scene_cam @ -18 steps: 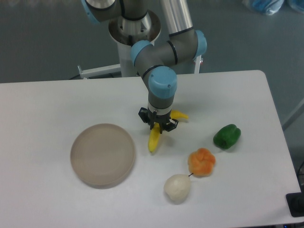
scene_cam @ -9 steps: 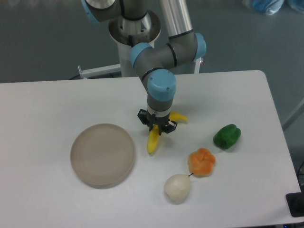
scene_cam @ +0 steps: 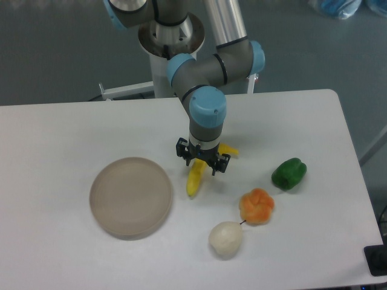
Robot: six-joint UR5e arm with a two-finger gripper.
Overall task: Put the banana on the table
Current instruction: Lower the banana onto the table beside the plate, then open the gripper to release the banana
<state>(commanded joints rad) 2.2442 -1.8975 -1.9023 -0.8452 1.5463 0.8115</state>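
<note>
The yellow banana [scene_cam: 195, 180] lies on the white table [scene_cam: 66, 130], just right of the round beige plate, with one end pointing to the lower left. Its other end shows at the right of the wrist. My gripper [scene_cam: 204, 164] points straight down over the banana's middle. Its fingers stand apart on either side of the banana, so it is open. The wrist hides the middle of the banana.
A round beige plate [scene_cam: 130, 196] sits left of the banana. An orange lumpy fruit [scene_cam: 257, 205], a white garlic-like object [scene_cam: 225, 238] and a green pepper [scene_cam: 289, 173] lie to the right and front right. The arm's base stands behind the table's far edge.
The fingers have spread apart around the banana. The banana has stayed nearly in place on the table, and the wrist has barely shifted.
</note>
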